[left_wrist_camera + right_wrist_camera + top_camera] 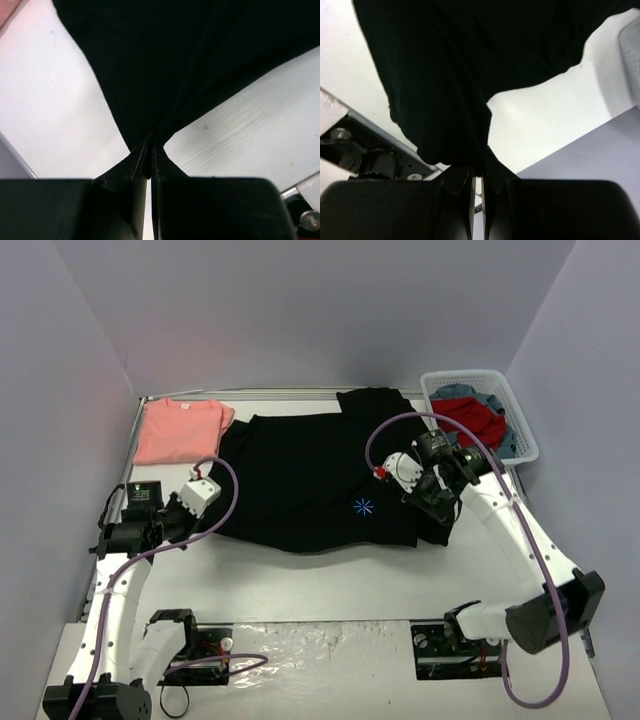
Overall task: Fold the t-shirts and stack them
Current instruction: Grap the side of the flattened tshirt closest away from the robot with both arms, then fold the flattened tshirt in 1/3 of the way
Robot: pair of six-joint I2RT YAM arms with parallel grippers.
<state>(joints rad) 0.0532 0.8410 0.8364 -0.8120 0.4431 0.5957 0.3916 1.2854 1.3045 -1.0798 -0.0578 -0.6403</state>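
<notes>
The large black t-shirt with a small blue starburst print lies spread across the middle of the table. My left gripper is shut on its left edge; the left wrist view shows the black cloth pinched between the fingers. My right gripper is shut on its right edge; the right wrist view shows the cloth hanging from the fingertips. The salmon-pink t-shirt lies folded at the back left, beside the black one.
A white basket holding red and blue clothes stands at the back right. Grey walls close in the table on three sides. The arm bases and black mounts sit at the left and right front.
</notes>
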